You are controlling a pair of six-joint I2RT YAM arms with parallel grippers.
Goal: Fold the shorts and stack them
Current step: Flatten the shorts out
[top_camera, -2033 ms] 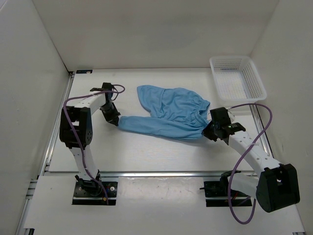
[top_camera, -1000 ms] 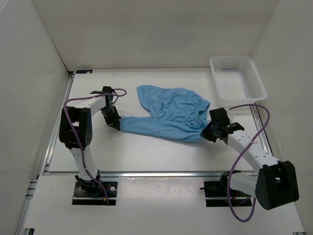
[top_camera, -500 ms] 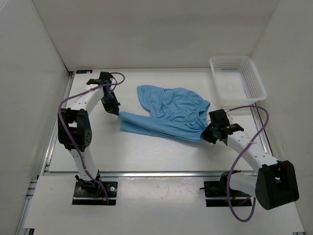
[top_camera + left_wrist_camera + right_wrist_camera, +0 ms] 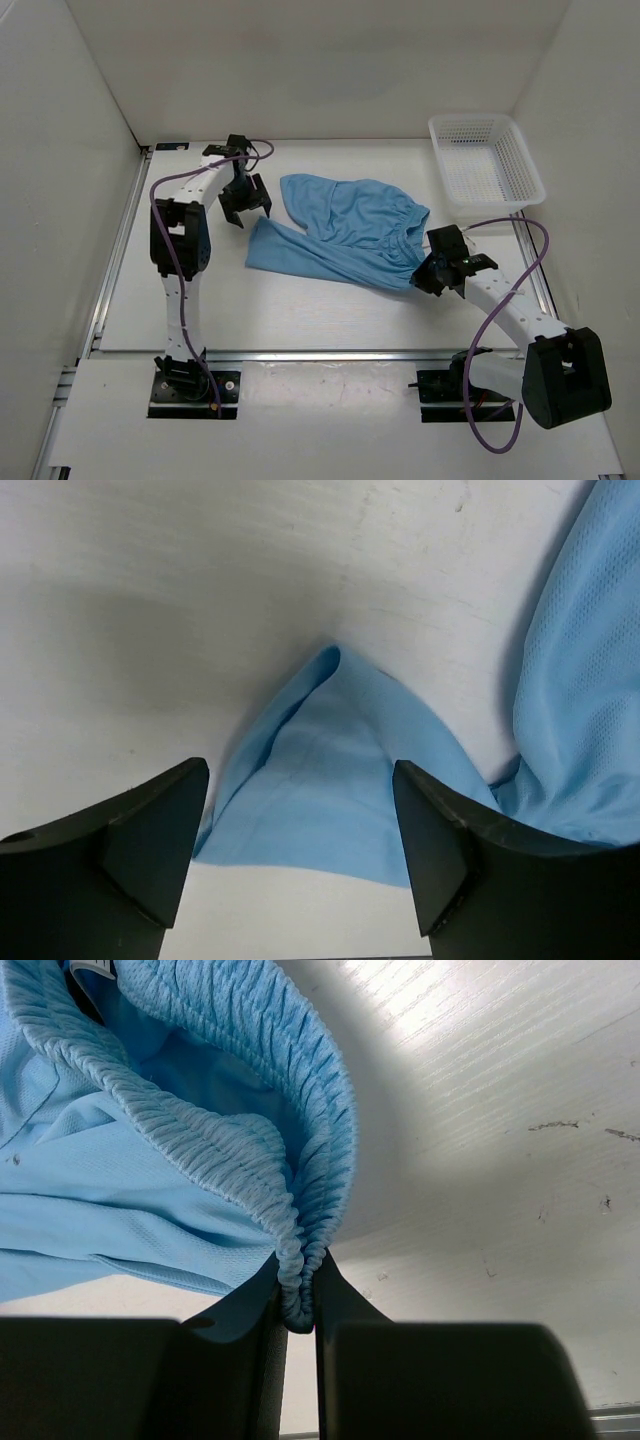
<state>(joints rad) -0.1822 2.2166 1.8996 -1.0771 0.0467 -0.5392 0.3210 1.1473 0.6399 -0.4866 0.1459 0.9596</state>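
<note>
The left gripper (image 4: 246, 213) hangs wide open with nothing between its fingers, just over the pointed corner of one leg of the shorts (image 4: 345, 232). From its wrist camera that corner lies flat on the table (image 4: 300, 312), and the cloth runs off the right edge of the view. The right gripper (image 4: 297, 1305) is clenched on the gathered waistband, its fingertips half buried in the fold. The shorts lie mid-table, nearer the far edge, waist to the right. How the layers are folded I can't make out. A basket (image 4: 531, 181) sits in the far right corner.
</note>
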